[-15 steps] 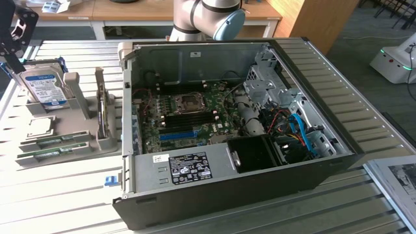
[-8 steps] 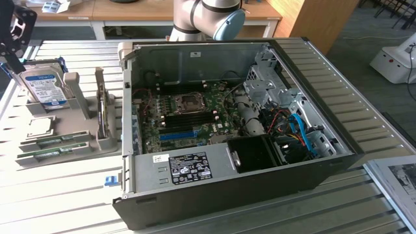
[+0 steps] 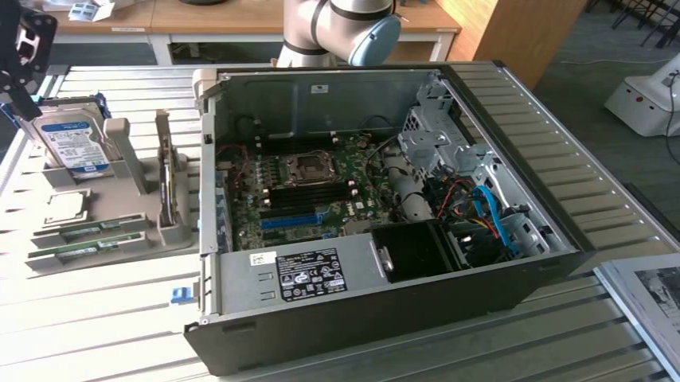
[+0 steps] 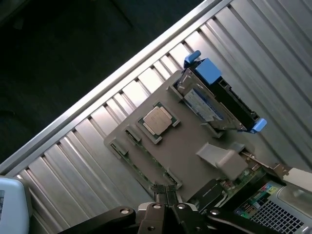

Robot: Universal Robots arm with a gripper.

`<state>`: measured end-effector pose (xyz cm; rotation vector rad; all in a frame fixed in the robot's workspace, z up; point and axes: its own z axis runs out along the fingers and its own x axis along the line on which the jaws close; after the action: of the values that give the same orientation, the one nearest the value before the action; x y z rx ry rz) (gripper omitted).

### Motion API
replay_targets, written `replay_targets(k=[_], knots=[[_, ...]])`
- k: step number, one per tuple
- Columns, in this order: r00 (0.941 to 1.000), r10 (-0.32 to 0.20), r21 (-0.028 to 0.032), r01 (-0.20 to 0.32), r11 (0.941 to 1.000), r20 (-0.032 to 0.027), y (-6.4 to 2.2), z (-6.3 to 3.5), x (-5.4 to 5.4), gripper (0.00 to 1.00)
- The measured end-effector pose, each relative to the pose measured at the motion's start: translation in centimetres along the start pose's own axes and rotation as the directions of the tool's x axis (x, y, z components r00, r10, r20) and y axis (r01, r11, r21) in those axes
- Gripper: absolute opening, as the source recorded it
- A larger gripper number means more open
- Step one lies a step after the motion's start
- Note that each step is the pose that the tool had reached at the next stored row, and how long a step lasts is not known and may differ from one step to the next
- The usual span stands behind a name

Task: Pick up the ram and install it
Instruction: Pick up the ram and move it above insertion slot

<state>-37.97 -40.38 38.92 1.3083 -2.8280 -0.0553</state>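
Note:
Two green ram sticks [image 3: 89,231] [image 3: 72,251] lie flat in slots at the near end of a grey holder [image 3: 127,211], on the exterior view's left. In the wrist view the ram [image 4: 145,169] shows as a thin strip along the holder's [image 4: 185,141] edge. My gripper [image 3: 19,68] hangs high over the holder's far end, above the hard drive. Seen from the wrist, its fingertips [image 4: 165,194] are pressed together with nothing between them, well clear of the ram. The open computer case [image 3: 383,207] holds the motherboard with black memory slots [image 3: 308,192].
The holder also carries a blue-labelled hard drive [image 3: 72,143] [image 4: 214,100], a CPU [image 3: 64,205] [image 4: 157,121] and an upright card [image 3: 165,171]. A long blue slot [image 3: 287,221] sits on the motherboard. Everything rests on a slatted metal table [image 3: 95,318]. A white machine [image 3: 648,95] stands on the exterior view's right.

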Motion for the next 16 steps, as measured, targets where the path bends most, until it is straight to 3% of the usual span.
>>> replay_targets(k=[8, 16], knots=[[0.9953, -0.097, 0.0006, 0.097, 0.9953, -0.0042, 0.00, 0.01, 0.00, 0.10], [0.9801, -0.198, 0.0008, 0.198, 0.9801, -0.0086, 0.00, 0.03, 0.00, 0.10]])
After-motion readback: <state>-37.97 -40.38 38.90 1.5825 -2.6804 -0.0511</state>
